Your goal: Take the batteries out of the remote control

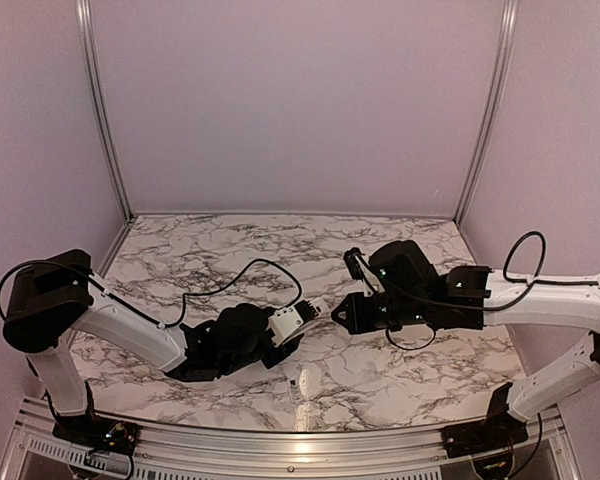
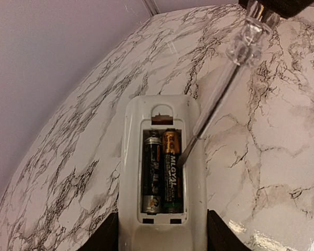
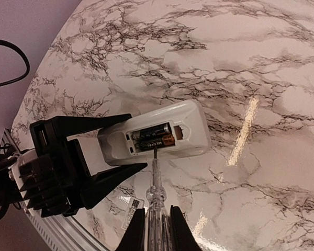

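Observation:
My left gripper [image 2: 162, 238] is shut on the remote control [image 2: 133, 157], a slim white body held by its sides above the table with its back up. The recess is uncovered, and two batteries lie side by side in it, a black one [image 2: 153, 172] and a black-and-copper one [image 2: 172, 172]. My right gripper [image 3: 156, 230] is shut on a clear-handled screwdriver [image 3: 157, 193]. Its metal tip rests at the outer edge of the black-and-copper battery [image 3: 159, 140]. From above, the remote control [image 1: 292, 322] sits between the left gripper [image 1: 275, 335] and the right gripper [image 1: 352, 312].
A small pale strip with a printed label [image 1: 307, 381] lies on the marble table [image 1: 230, 250] near the front edge, below the remote. A black cable [image 1: 242, 268] loops over the table behind the left arm. A metal rail [image 1: 300, 440] borders the front.

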You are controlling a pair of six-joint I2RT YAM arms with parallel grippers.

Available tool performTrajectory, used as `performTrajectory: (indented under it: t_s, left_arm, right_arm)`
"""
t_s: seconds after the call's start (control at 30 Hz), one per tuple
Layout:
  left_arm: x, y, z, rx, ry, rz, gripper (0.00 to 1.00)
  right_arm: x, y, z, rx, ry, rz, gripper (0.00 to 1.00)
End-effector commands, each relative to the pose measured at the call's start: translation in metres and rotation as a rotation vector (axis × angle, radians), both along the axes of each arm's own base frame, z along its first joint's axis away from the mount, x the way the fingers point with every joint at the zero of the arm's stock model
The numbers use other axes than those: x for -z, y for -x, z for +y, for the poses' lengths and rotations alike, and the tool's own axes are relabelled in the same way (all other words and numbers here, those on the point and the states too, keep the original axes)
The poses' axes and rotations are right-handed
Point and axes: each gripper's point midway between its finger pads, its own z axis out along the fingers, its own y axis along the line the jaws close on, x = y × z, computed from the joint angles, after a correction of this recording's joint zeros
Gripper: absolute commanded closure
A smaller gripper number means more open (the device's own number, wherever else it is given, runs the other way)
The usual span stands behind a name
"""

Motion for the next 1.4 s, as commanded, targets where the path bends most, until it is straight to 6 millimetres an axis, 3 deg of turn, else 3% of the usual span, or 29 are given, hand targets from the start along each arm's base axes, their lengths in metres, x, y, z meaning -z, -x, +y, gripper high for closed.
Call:
performTrajectory:
  t_s: [0.0,0.23,0.63,1.1,1.37]
  left_arm:
    - [-0.014,-0.003,-0.006,-0.012,0.051,-0.020,1.00]
    - [-0.015,-0.002,-0.006,-0.010,0.052,-0.020,1.00]
    - [-0.013,-0.005,-0.003,-0.033,0.037,-0.030,1.00]
    - [-0.016,-0.003,-0.003,-0.022,0.045,-0.025,1.00]
    - [-0.017,-0.002,-0.003,-0.016,0.047,-0.023,1.00]
  right_arm:
    - [0.001,-0.005,0.007,0.003,0.007,-0.009,1.00]
    - [0.000,-0.007,0.013,-0.010,-0.002,-0.020,1.00]
    - [-0.020,-0.003,0.013,-0.032,-0.027,-0.038,1.00]
    - [-0.005,-0.012,0.012,0.008,0.008,-0.034,1.00]
    - [0.004,-0.014,0.022,-0.009,0.015,-0.025,1.00]
